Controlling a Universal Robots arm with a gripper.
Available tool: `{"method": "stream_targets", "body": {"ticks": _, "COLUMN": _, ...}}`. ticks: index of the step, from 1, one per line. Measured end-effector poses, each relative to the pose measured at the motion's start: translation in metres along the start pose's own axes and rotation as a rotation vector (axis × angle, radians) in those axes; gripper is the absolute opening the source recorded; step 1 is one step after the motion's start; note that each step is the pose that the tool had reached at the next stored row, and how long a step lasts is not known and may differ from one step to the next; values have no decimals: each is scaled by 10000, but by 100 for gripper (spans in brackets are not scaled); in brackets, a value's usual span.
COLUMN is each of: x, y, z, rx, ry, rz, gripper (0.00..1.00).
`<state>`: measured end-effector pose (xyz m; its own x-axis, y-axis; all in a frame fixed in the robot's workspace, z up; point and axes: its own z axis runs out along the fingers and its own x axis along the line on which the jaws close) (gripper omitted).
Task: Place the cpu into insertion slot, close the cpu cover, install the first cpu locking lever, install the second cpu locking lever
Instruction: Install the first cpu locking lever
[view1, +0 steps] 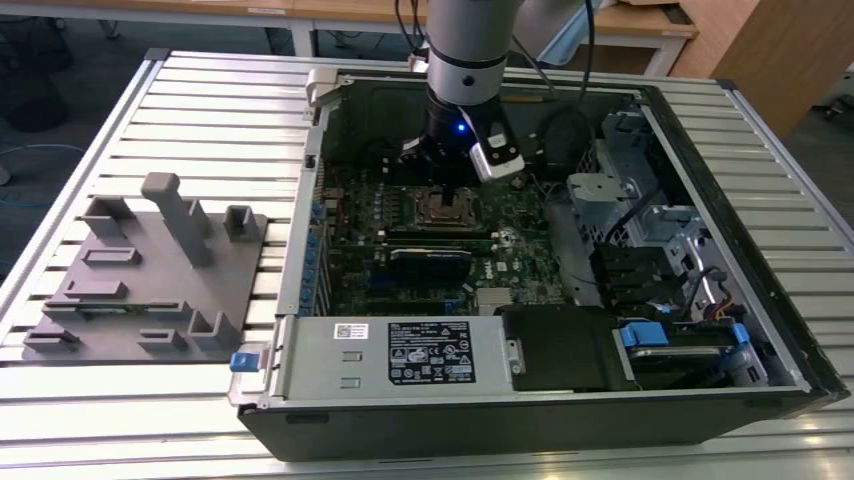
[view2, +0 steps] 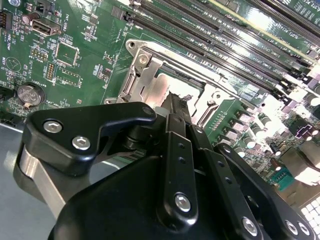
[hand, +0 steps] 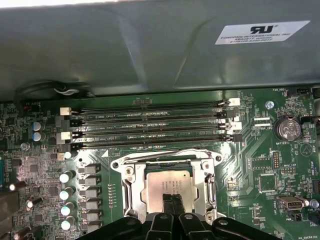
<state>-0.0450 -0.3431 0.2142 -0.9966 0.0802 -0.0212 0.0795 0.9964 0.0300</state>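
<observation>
The end effector (hand: 172, 199) has its fingers pressed together, holding nothing, right above the cpu (hand: 172, 184), which sits in the slot (hand: 131, 186).

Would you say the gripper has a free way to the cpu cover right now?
Probably yes. The gripper hangs right over the cpu in the slot, fingers together, and nothing stands between it and the cpu cover framing the chip.

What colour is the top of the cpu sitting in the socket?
Pale silvery-beige, clearest in the first wrist view: the cpu.
</observation>
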Motion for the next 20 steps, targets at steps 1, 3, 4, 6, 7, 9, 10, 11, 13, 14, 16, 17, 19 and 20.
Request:
{"method": "stream_targets", "body": {"ticks": 1, "x": 0, "y": 0, "z": 0, "rx": 0, "ry": 0, "rz": -8, "gripper": 10}}
{"method": "stream_targets", "body": {"ticks": 3, "x": 0, "y": 0, "z": 0, "rx": -1, "ry": 1, "rz": -22, "gripper": 10}}
{"method": "stream_targets", "body": {"ticks": 4, "x": 0, "y": 0, "z": 0, "rx": -1, "ry": 0, "rz": -29, "gripper": 10}}
{"method": "stream_targets", "body": {"ticks": 6, "x": 0, "y": 0, "z": 0, "rx": -1, "ry": 1, "rz": -43, "gripper": 10}}
{"method": "stream_targets", "body": {"ticks": 7, "x": 0, "y": 0, "z": 0, "rx": -1, "ry": 1, "rz": -50, "gripper": 10}}
{"method": "stream_targets", "body": {"ticks": 9, "x": 0, "y": 0, "z": 0, "rx": -1, "ry": 2, "rz": -63, "gripper": 10}}
{"method": "stream_targets", "body": {"ticks": 10, "x": 0, "y": 0, "z": 0, "rx": -2, "ry": 2, "rz": -71, "gripper": 10}}
{"method": "stream_targets", "body": {"ticks": 11, "x": 0, "y": 0, "z": 0, "rx": -2, "ry": 2, "rz": -78, "gripper": 10}}
{"method": "stream_targets", "body": {"ticks": 13, "x": 0, "y": 0, "z": 0, "rx": -2, "ry": 3, "rz": -92, "gripper": 10}}
{"method": "stream_targets", "body": {"ticks": 14, "x": 0, "y": 0, "z": 0, "rx": -2, "ry": 3, "rz": -99, "gripper": 10}}
{"method": "stream_targets", "body": {"ticks": 16, "x": 0, "y": 0, "z": 0, "rx": -2, "ry": 3, "rz": -113, "gripper": 10}}
{"method": "stream_targets", "body": {"ticks": 17, "x": 0, "y": 0, "z": 0, "rx": -3, "ry": 4, "rz": -121, "gripper": 10}}
{"method": "stream_targets", "body": {"ticks": 19, "x": 0, "y": 0, "z": 0, "rx": -3, "ry": 4, "rz": -134, "gripper": 10}}
{"method": "stream_targets", "body": {"ticks": 20, "x": 0, "y": 0, "z": 0, "rx": -3, "ry": 4, "rz": -142, "gripper": 10}}
